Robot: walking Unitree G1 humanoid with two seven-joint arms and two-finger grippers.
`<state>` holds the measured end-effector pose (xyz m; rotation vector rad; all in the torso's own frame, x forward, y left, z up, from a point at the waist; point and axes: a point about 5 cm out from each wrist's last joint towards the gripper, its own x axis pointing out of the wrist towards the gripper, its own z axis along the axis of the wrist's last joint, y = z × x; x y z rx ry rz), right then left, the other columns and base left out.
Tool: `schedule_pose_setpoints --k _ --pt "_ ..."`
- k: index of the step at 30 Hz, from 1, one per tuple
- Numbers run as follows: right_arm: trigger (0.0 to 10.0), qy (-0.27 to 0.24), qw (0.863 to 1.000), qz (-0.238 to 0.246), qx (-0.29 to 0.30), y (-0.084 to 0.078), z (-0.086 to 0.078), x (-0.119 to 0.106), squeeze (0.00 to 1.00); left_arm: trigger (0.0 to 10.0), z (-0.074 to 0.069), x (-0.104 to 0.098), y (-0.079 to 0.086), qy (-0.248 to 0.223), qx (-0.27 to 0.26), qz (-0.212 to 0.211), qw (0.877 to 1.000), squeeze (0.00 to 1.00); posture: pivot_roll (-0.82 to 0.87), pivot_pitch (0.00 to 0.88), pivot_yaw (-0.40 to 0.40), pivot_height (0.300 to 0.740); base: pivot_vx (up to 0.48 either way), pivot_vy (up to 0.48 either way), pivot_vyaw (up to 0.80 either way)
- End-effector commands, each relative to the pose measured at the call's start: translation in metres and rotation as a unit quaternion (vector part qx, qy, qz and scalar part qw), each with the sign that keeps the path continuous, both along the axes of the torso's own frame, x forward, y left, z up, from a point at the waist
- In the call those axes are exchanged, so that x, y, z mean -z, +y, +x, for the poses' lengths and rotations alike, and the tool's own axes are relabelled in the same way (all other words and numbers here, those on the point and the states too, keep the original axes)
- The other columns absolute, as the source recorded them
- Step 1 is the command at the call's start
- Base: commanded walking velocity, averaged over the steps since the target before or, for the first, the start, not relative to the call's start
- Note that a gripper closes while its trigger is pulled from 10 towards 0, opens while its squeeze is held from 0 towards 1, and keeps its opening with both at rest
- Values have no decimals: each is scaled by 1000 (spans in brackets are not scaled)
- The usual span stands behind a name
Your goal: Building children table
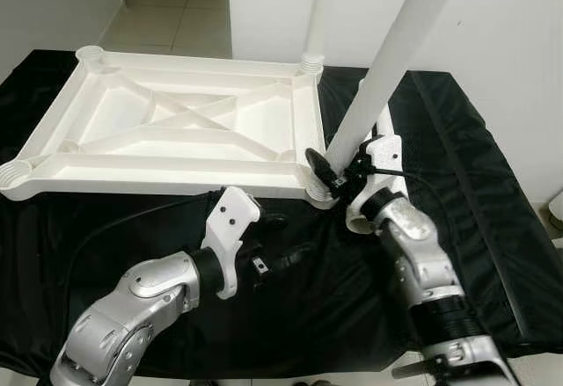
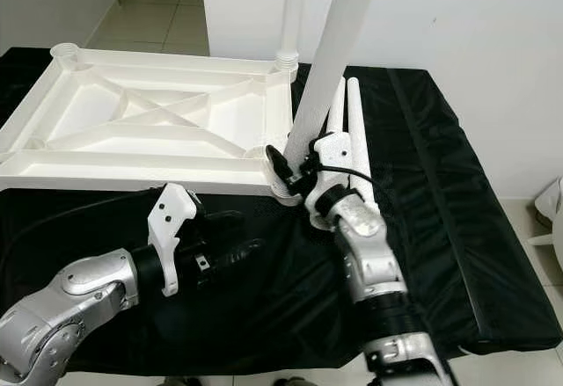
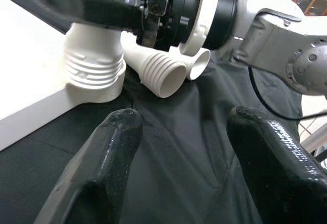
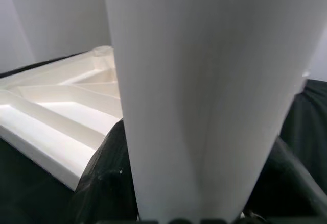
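Right hand (image 1: 332, 171) grips the leg (image 1: 387, 69), its long axis tilted up-right, foot at the tabletop's (image 1: 176, 127) near-right corner socket (image 1: 318, 194). Left hand (image 1: 295, 254) wide, empty, nearby.

the upturned tabletop (image 1: 176, 131) looks like moulded white plastic, smooth with a soft sheen, its ribs and rim catching light. the leg (image 1: 387, 69) gripped by the right tool (image 1: 339, 173) is the same white plastic, smooth and faintly satin, and the loose legs (image 3: 158, 71) lying beside it end in ribbed, threaded plastic. the black cloth (image 1: 475, 184) over the surface is thin, slightly shiny fabric, creased in folds. the left tool (image 1: 286, 258) has spread fingers (image 3: 102, 163) of glossy black rubbery plastic with a fine grain. both arms wear brushed silver metal shells with white plastic brackets. the floor (image 1: 176, 17) behind is pale, glossy tile.
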<state>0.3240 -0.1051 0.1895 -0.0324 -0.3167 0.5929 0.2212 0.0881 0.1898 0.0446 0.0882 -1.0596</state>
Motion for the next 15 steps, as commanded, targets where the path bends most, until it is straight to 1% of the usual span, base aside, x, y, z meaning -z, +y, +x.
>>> schedule_pose_setpoints --k 1,3,5,6,8,9,10,11,12,13,14,15 --pt "10000 22 1000 1 -2 1 -2 9 0 10000 -3 2 0 7 1 4 1000 0 -5 144 -22 740 0 0 0" --pt "10000 18 999 28 -6 3 -5 4 0 10000 -3 4 4 7 -1 10 1000 0 -6 150 -17 740 0 0 0" --pt "10000 14 999 32 -2 2 -6 1 0 10000 -3 4 6 8 -1 14 1000 0 -7 150 -16 740 0 0 0" --pt "10000 9 999 43 0 -1 -7 -3 0 10000 -3 5 9 7 0 19 1000 0 -8 151 -13 740 0 0 0" --pt "10000 -5 998 66 16 -11 -5 -12 0 10000 -4 8 15 9 10 36 999 0 -9 150 -12 740 0 0 0" --pt "10000 -5 998 66 16 -11 -5 -12 0 10000 -4 8 15 9 10 36 999 0 -9 150 -12 740 0 0 0" --pt "10000 -12 996 84 28 -19 -4 -19 0 10000 -6 13 22 16 19 54 998 0 -11 151 -11 740 0 0 0" --pt "10000 -12 996 84 28 -19 -4 -19 0 10000 -6 13 22 16 19 54 998 0 -11 151 -11 740 0 0 0" --pt "10000 -18 994 95 42 -26 -2 -24 0 10000 -7 18 28 22 26 72 997 0 -13 152 -10 740 0 0 0" --pt "10000 -26 992 101 65 -35 0 -28 0 10000 -7 23 38 30 25 93 995 0 -15 152 -7 740 0 0 0" --pt "10000 -26 992 101 65 -35 0 -28 0 10000 -7 23 38 30 25 93 995 0 -15 152 -7 740 0 0 0" --pt "10000 -30 991 105 82 -42 2 -30 0 10000 -7 26 46 37 22 106 993 0 -15 151 -6 740 0 0 0"
